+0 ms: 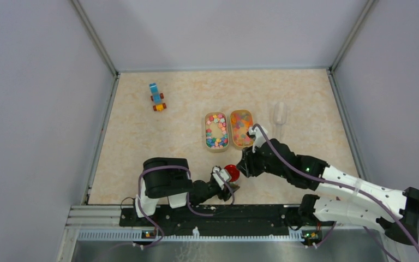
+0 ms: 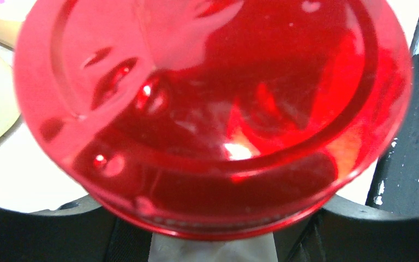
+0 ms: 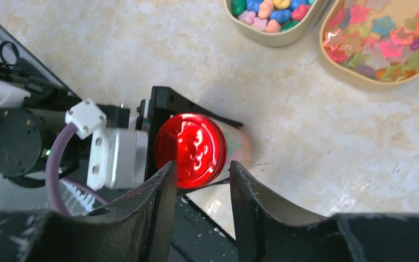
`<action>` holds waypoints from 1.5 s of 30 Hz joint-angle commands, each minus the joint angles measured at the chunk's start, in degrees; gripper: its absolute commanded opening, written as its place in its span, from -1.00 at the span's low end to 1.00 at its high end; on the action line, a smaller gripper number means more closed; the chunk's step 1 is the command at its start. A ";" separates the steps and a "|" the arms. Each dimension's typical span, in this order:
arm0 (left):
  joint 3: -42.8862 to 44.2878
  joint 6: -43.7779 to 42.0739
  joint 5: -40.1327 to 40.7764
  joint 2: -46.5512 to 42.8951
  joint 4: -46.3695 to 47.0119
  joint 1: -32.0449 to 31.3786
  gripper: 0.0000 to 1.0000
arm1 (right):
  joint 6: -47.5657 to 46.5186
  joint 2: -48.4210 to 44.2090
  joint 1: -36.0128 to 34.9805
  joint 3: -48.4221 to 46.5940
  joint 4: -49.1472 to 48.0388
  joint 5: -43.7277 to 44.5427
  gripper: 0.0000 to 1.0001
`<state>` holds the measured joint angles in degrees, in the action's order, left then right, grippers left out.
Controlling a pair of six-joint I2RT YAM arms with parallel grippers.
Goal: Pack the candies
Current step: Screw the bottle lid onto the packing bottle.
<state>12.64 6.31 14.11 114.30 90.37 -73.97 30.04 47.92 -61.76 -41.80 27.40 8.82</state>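
The candies lie in two beige oval trays: small mixed-colour pieces in the left tray (image 1: 216, 131), star shapes in the right tray (image 1: 241, 128). Both show at the top of the right wrist view, left tray (image 3: 270, 12) and right tray (image 3: 384, 43). My left gripper (image 1: 225, 184) is shut on a small clear jar with a round red lid (image 1: 231, 172), held near the table's front edge. The lid fills the left wrist view (image 2: 213, 109). My right gripper (image 3: 202, 169) is open, just above and beside the red lid (image 3: 191, 150), not touching it.
A blue-and-orange toy block vehicle (image 1: 156, 97) sits at the back left. A clear plastic scoop (image 1: 279, 113) lies to the right of the trays. The black mounting rail (image 1: 213, 215) runs along the front edge under both arms.
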 commanded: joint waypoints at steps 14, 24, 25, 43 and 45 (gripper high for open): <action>-2.00 4.15 -2.24 4.53 12.38 0.73 0.07 | -10.07 15.36 8.14 -4.51 -10.89 -12.39 -0.24; -1.88 4.24 -2.69 4.50 12.35 0.90 0.07 | -10.18 15.79 8.14 -1.59 -10.97 -15.77 -0.42; -1.92 4.26 -2.72 4.52 12.37 0.92 0.07 | -10.06 15.52 8.14 -1.04 -10.96 -16.03 -0.44; -1.31 4.77 -3.30 4.87 11.51 1.20 0.05 | 3.13 0.96 -0.70 15.70 -12.42 -15.59 -0.69; -1.22 4.77 -3.30 4.88 11.37 1.20 0.05 | 5.01 -0.36 -2.12 16.98 -12.15 -14.38 -0.70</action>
<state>12.67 5.26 11.62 114.41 90.39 -73.63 28.14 48.82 -58.28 -29.02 8.43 0.25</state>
